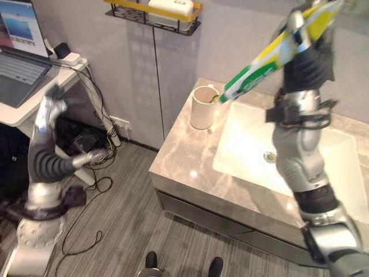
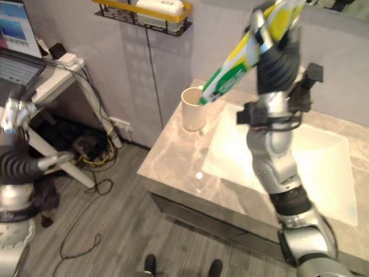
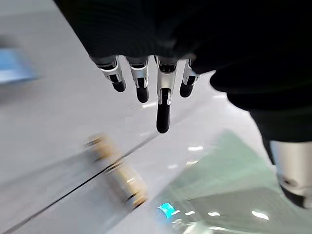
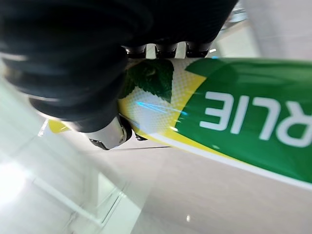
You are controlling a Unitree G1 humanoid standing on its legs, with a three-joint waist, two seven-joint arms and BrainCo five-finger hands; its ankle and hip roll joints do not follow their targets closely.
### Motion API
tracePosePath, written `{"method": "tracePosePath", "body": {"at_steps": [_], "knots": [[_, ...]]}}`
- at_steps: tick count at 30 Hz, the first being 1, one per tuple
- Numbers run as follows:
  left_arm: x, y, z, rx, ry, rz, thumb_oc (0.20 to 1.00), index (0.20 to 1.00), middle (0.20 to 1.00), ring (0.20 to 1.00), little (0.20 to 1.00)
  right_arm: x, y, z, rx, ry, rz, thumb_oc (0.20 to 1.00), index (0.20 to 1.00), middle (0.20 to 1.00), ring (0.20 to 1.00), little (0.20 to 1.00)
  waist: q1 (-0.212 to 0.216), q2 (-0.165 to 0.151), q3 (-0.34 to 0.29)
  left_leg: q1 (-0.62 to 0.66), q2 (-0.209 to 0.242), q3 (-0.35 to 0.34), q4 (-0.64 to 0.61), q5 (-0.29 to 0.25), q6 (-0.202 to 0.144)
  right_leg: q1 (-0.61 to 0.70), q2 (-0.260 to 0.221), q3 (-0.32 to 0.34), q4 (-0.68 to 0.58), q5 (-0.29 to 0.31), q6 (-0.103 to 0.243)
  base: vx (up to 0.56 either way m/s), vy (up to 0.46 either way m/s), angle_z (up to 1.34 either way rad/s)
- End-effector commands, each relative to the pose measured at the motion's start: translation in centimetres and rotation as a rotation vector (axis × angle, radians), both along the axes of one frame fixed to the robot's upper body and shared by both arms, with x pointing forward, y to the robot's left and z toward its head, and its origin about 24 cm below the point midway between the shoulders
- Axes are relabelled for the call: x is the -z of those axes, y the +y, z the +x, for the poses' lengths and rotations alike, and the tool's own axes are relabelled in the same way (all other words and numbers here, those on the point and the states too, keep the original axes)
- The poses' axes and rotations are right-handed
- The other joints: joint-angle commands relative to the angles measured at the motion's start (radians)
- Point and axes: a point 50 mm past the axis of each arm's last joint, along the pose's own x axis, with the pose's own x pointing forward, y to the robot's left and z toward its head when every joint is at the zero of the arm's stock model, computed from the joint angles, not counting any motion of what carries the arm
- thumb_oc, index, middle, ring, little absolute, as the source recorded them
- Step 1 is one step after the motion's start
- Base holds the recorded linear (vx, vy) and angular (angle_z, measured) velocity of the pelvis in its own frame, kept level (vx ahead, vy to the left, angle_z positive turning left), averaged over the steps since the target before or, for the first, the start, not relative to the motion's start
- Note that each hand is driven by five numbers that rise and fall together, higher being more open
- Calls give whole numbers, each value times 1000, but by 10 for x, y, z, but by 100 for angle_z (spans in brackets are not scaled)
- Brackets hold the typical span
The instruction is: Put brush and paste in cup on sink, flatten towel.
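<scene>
My right hand [image 1: 301, 30] is raised high over the sink and shut on a yellow and green toothpaste tube [image 1: 271, 55]. The tube slants down to the left, and its lower end hangs at the rim of a beige cup [image 1: 202, 108]. The cup stands upright on the marble counter [image 1: 184, 164], at the basin's back left corner. In the right wrist view the fingers wrap round the printed tube [image 4: 234, 112]. My left hand [image 1: 47, 115] is held up far to the left, by the laptop table. Its fingers [image 3: 163, 105] are relaxed and hold nothing.
A white basin [image 1: 248, 144] is set into the counter, with a drain [image 1: 269, 156] in its middle. A yellow and black wall shelf [image 1: 153, 12] hangs above the cup. A laptop [image 1: 17, 69] sits on a white table at left. My own feet [image 1: 151, 262] show on the floor.
</scene>
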Motion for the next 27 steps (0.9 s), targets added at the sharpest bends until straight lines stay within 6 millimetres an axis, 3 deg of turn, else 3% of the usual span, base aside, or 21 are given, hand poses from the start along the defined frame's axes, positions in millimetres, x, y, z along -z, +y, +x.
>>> {"method": "tracePosePath", "body": {"at_steps": [1, 2, 3, 6, 8, 11, 20, 27], "knots": [[26, 28, -11, -26, 184, -84, 1000, 1000, 1000, 1000, 1000, -44, -27, -39, 101, -286, 10, 200, 200, 200, 200, 200, 58, -58, -4, -77, -60, -64, 6, 36, 20, 95, -130, -45, 1, 8, 116, -12, -10, 11], [26, 28, -11, -23, 185, -82, 1000, 1000, 1000, 1000, 1000, -43, -28, -39, 103, -285, 11, 200, 200, 200, 200, 200, 56, -60, -8, -83, -62, -69, 6, 42, 22, 92, -132, -49, 1, 12, 115, -6, -15, 59], [86, 55, -32, -142, 523, -87, 1000, 1000, 1000, 1000, 1000, -37, -47, -50, 180, -287, -16, 200, 200, 200, 200, 200, 90, -57, 10, -106, -76, -97, 6, 42, 21, 105, -140, -93, 1, 9, 124, -18, 4, 60], [94, 57, -36, -129, 594, -78, 1000, 1000, 1000, 1000, 1000, -34, -53, -53, 201, -280, -26, 200, 200, 200, 200, 200, 97, -57, 11, -120, -83, -111, 6, 50, 24, 104, -145, -110, 1, 16, 126, 3, -2, 63], [129, 56, -54, -86, 818, -122, 1000, 1000, 1000, 1000, 1000, -35, -57, -52, 226, -268, -33, 200, 200, 200, 200, 200, 103, -50, 23, -131, -88, -123, 6, 46, 27, 102, -149, -123, 1, 19, 134, -3, 27, 16], [150, 53, -64, -89, 904, -231, 1000, 1000, 1000, 1000, 1000, -41, -58, -48, 233, -266, -15, 200, 200, 200, 200, 200, 104, -48, 35, -140, -90, -118, 6, 46, 32, 85, -150, -116, 1, 25, 137, -12, 41, 19], [153, 39, -60, -13, 923, -252, 1000, 1000, 1000, 1000, 1000, -67, -56, -46, 246, -310, -18, 200, 200, 200, 200, 200, 95, -62, 62, -160, -85, -96, 6, 44, 37, 42, -149, -89, 1, 40, 139, 3, 22, -7], [160, 29, -52, 18, 919, -307, 1000, 1000, 1000, 1000, 1000, -71, -52, -26, 273, -253, 31, 200, 200, 200, 200, 200, 86, -60, 46, -147, -78, -84, 6, 39, 35, 44, -144, -75, 1, 43, 141, 26, 4, -8]]}}
